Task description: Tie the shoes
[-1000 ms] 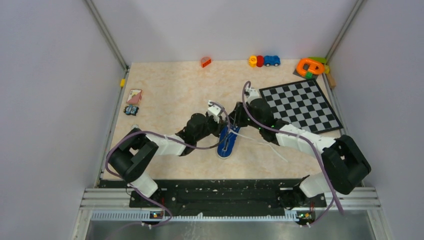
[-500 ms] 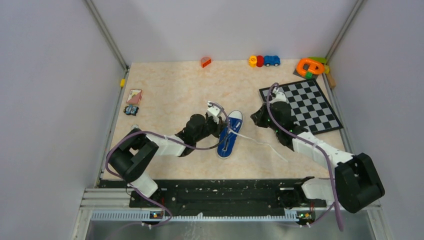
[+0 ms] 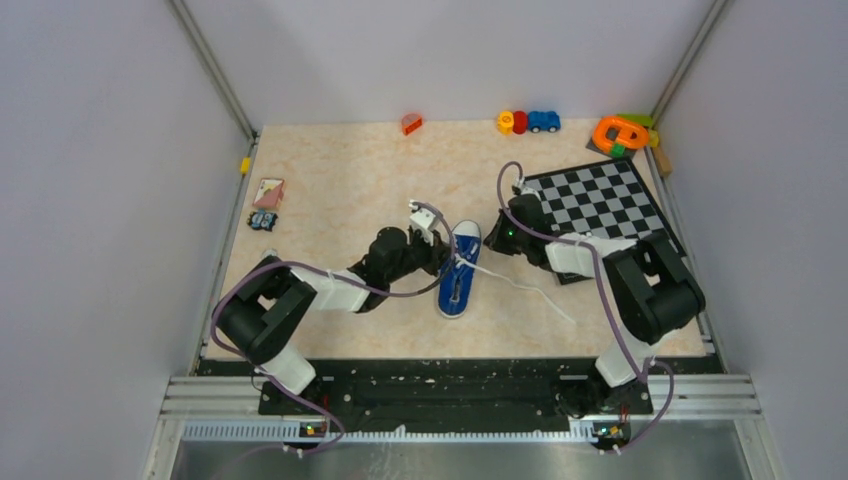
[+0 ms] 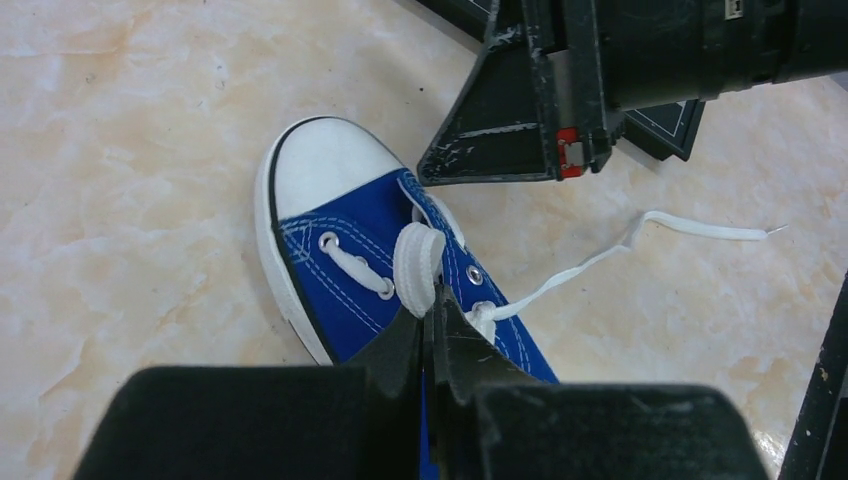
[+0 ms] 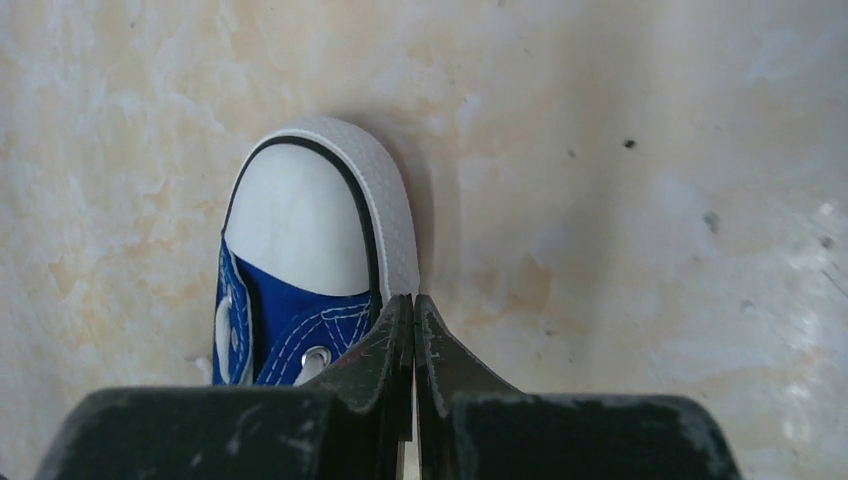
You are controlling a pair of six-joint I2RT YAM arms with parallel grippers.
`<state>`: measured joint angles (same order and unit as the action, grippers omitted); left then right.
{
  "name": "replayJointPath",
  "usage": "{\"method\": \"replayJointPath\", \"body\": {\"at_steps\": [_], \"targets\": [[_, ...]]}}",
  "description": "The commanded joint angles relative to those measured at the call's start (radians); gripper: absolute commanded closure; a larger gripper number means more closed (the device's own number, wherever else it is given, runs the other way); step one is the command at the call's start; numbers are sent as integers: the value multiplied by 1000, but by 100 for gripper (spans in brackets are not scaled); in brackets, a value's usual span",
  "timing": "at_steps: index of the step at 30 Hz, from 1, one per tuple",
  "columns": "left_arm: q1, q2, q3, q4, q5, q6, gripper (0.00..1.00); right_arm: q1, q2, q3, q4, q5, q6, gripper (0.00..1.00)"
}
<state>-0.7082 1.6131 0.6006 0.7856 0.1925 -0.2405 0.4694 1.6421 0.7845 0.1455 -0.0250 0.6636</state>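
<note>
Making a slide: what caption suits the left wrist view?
Left claw pinches a white lace loop on the small blue canvas sneaker.

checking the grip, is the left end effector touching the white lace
Touching. The left wrist view shows the left end effector shut on a loop of the white lace.

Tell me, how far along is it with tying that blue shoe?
Early days. Done: the sneaker shows a first knot. In hand: the left gripper is shut on a lace loop above the eyelets; the right gripper is shut beside the toe cap, no lace visible in it. To do: the other lace end lies loose on the table, so the whole bow remains.
</note>
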Motion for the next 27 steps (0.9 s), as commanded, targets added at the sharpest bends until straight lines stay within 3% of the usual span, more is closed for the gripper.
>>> {"method": "replayJointPath", "body": {"at_steps": [1,5,9,13,20,23,24,27], "targets": [[35,-27,15,-3,55,-23,100,40,71,119,78,-64,12,100],[90,-64,-13,-19,99,-17,100,45,79,139,135,-139,-5,100],[111,-84,-23,-41,137,23,100,42,31,149,85,-121,-29,100],[112,-73,-15,-29,194,43,100,34,-68,112,6,-77,-71,78],[112,-68,-24,24,240,32,100,21,-359,-19,-184,20,-212,51],[112,-73,-25,34,233,13,100,-12,-494,-97,-251,41,-208,44],[113,-73,-25,40,230,3,99,-20,-545,-131,-265,38,-195,40],[110,-70,-28,60,204,-28,83,-23,-639,-200,-290,29,-156,35]]}}
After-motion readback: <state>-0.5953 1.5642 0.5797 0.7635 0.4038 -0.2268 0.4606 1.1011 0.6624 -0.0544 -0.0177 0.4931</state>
